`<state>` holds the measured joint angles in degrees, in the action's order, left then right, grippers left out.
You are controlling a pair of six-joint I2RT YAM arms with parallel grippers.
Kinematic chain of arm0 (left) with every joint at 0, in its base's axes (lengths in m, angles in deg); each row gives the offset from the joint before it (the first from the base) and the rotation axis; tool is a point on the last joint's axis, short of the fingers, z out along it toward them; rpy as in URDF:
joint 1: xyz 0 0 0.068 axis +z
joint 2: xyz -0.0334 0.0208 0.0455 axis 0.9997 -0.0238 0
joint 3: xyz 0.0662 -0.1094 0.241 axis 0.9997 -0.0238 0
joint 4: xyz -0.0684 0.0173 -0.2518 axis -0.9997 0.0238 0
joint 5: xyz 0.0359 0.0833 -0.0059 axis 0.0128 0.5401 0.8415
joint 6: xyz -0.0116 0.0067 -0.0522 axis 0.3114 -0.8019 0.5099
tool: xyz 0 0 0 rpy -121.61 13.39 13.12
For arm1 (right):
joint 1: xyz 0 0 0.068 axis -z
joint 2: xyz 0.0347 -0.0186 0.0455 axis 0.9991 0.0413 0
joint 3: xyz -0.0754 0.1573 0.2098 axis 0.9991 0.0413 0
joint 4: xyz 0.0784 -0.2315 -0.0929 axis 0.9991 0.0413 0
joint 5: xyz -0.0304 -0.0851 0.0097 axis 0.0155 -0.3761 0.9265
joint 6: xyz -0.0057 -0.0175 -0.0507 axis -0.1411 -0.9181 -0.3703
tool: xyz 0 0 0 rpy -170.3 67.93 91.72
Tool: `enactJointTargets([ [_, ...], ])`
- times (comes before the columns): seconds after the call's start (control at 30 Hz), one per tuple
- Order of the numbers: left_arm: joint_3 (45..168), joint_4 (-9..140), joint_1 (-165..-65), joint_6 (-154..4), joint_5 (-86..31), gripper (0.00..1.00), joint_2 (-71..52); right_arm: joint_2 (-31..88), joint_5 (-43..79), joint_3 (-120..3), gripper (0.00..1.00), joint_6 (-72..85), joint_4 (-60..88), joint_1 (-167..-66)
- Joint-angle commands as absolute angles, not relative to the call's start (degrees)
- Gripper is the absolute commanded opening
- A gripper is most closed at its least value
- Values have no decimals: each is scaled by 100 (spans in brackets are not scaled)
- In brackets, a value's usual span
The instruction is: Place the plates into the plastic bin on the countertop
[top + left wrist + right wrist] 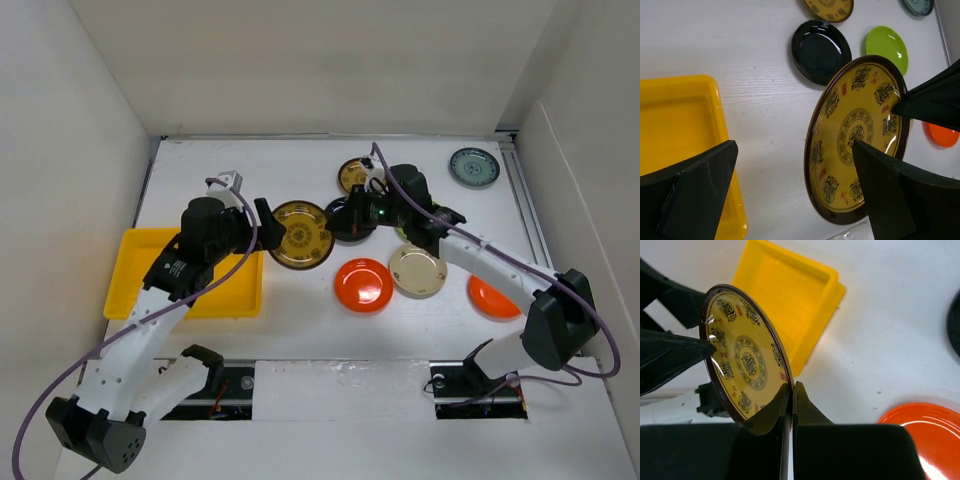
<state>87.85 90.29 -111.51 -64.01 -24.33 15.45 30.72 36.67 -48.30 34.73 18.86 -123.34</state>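
A brown-gold patterned plate [302, 234] hangs between the two arms, right of the yellow plastic bin [135, 262]. My right gripper [791, 387] is shut on the plate's [742, 360] rim, thin edge pinched between both fingers. My left gripper [794, 150] stands wide open. The plate [855, 135] lies against the inner side of its right finger [900, 200]; I cannot tell whether they touch. Its left finger [690, 195] hangs over the bin [675, 130]. In the top view the left gripper [272, 228] is at the plate's left edge and the right gripper [338, 225] at its right.
On the white countertop [300, 320] lie a second brown-gold plate [355, 174], a black plate [821, 50], a lime green one [886, 46], two orange ones [364, 284] [492, 297], a beige one [417, 271] and a grey-teal one [474, 167]. White walls surround it.
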Motion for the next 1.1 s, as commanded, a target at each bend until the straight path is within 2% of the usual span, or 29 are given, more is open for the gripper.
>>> enactJointTargets([
  [0.0,8720,8675,-11140,-6597,-3142,100,1511,2867,4203,-4813,0,3631,1378,-12472],
  [0.07,8667,8675,-11140,-6597,-3317,92,1511,2867,4203,-4813,0,3693,1308,-12525],
  [0.1,8667,8623,-11140,-6597,-3318,72,1511,2867,4151,-4813,0,3693,1308,-12525],
  [0.2,8667,8622,-11140,-6597,-3318,27,1459,2867,4098,-4865,0,3693,1308,-12525],
  [0.23,8728,8683,-11140,-6597,-3266,5,1458,2867,4011,-4866,0,3693,1308,-12525],
  [0.27,8729,8684,-11140,-6545,-3152,0,1458,2867,3958,-4866,0,3693,1308,-12577],
  [0.33,8790,8736,-11140,-6292,-2967,0,1458,2920,3799,-4866,3,3693,1308,-12578],
  [0.37,8790,8736,-11140,-6159,-2636,0,1458,2998,3799,-4866,15,3693,1308,-12526],
  [0.4,8851,8789,-11140,-6001,-2424,0,1406,2999,3677,-4866,51,3693,1308,-12473],
  [0.43,8913,8876,-11140,-5826,-2195,0,1405,3060,3597,-4813,65,3693,1308,-12394],
  [0.47,8913,8938,-11140,-5502,-1984,0,1353,3060,3501,-4813,91,3693,1308,-12332],
  [0.5,9035,9034,-11140,-5325,-1503,0,1292,3060,3265,-4639,100,3745,1308,-12210],
  [0.63,9002,9535,-10790,-4430,-463,0,1343,2903,2300,-4348,100,3746,1667,-12086],
  [0.83,8159,9475,-9245,-3724,-347,0,1862,2332,1997,-3873,100,3746,1950,-12086],
  [1.07,7358,9422,-9084,-2836,267,0,1933,1620,1945,-3495,100,3641,2257,-12086],
])
